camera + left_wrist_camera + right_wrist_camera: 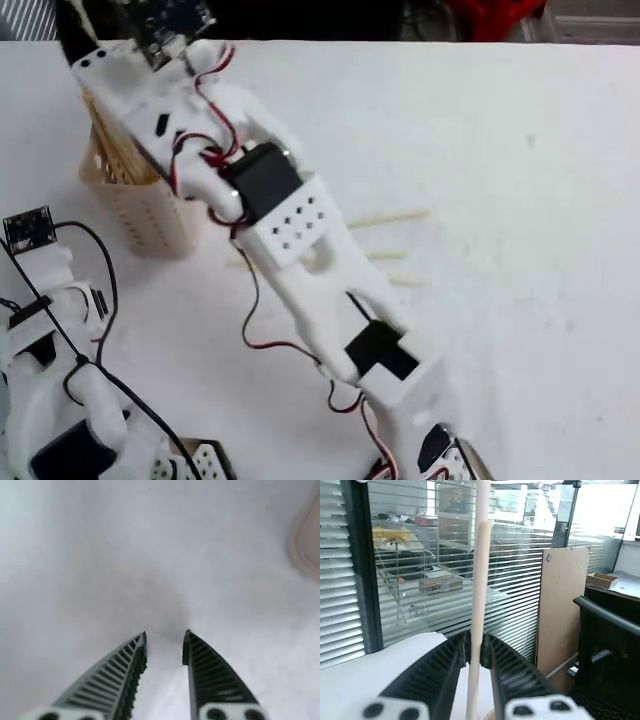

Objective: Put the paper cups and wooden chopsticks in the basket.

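Observation:
My right gripper [476, 642] is shut on a wooden chopstick [479, 580] that stands up between its fingers. In the high view the right arm stretches from the near right to the far left, its gripper [75, 32] above the beige basket [150, 215] with the chopstick's [86, 18] end showing. Thin sticks lean inside the basket. Three more chopsticks [388, 218] lie on the white table just right of the arm. My left gripper [165, 640] hangs open over bare table, nothing between its fingers.
The left arm [50, 300] sits at the near left corner with black cables [100, 300] looping beside it. A beige curved edge [305, 540] shows near the left gripper. The table's right half is open white surface. A dark gap runs behind the far edge.

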{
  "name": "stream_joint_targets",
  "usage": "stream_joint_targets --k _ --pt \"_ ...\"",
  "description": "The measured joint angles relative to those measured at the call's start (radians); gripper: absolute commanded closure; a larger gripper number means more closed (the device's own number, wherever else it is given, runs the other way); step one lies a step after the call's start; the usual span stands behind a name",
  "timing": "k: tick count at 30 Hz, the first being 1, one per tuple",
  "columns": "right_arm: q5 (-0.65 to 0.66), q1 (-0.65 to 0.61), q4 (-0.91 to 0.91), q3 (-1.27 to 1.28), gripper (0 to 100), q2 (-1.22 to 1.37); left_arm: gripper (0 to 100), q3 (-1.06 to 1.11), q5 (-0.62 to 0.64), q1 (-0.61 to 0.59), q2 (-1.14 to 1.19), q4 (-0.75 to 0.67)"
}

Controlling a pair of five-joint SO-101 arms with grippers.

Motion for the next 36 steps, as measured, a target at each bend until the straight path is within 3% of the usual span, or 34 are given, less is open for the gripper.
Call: stream_joint_targets --k 8,18,22,28,31,36 --pt "0.0 -0.003 0.0 0.0 83.8 0.018 86 0.0 0.0 0.0 0.0 0.0" --pt "-0.002 -0.006 0.106 -0.002 83.7 0.018 86 0.0 0.0 0.0 0.0 0.0" --pt "-0.002 -0.006 0.293 -0.002 83.7 0.014 86 0.0 0.0 0.0 0.0 0.0" --pt "0.011 0.02 0.77 -0.003 83.7 -0.095 86 0.0 0.0 0.0 0.0 0.0" --pt "0.129 0.035 0.973 -0.012 84.9 -0.149 86 0.0 0.0 0.0 0.0 0.0" --pt "0.282 0.101 1.031 0.153 87.8 -0.245 86 0.0 0.0 0.0 0.0 0.0"
